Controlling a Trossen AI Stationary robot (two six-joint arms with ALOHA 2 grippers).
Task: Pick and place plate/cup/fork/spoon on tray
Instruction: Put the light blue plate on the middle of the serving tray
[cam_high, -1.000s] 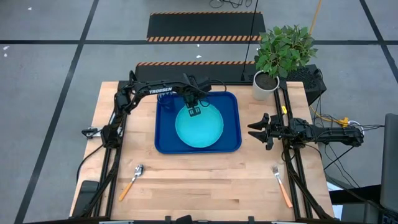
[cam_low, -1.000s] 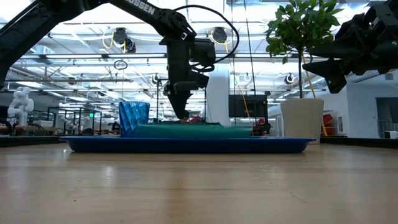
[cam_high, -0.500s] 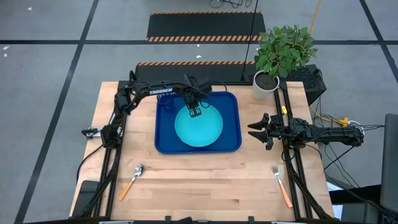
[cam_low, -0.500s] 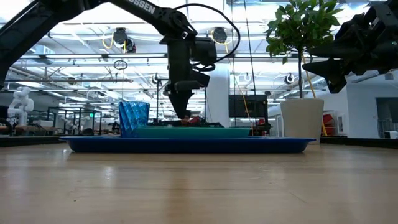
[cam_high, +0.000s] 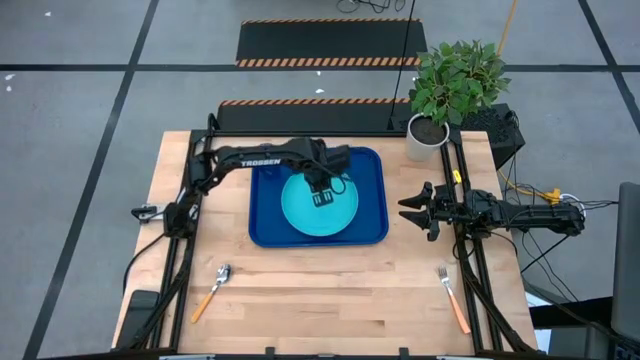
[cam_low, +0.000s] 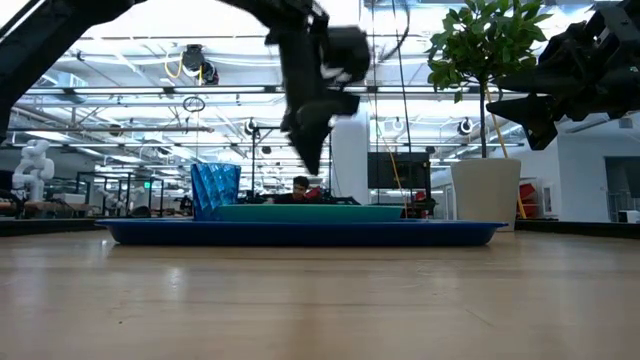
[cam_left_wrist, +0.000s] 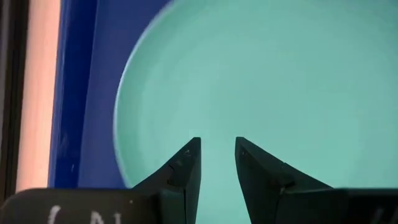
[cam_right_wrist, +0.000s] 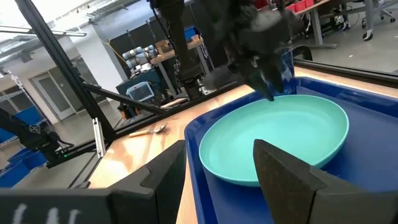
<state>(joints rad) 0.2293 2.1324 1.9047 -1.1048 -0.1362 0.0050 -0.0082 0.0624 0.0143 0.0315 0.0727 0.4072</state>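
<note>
The light cyan plate (cam_high: 318, 205) lies flat in the dark blue tray (cam_high: 265, 225). The blue cup (cam_low: 215, 190) stands in the tray's far left corner, mostly hidden under my left arm in the high view. My left gripper (cam_high: 322, 198) hangs above the plate's middle (cam_left_wrist: 280, 74), clear of it, with its fingers a little apart and empty. My right gripper (cam_high: 412, 215) is open and empty, raised to the right of the tray. The spoon (cam_high: 212, 290) lies at the near left of the table and the fork (cam_high: 452, 298) at the near right.
A white pot with a green plant (cam_high: 427, 138) stands at the table's far right corner, close behind my right arm. Bare wood lies between the tray and the table's near edge. The spoon also shows in the right wrist view (cam_right_wrist: 149, 130).
My left gripper has risen from the plate's far rim and gone toward the table's near and right side; it now hangs over the plate's middle. The plate stays flat in the tray.
</note>
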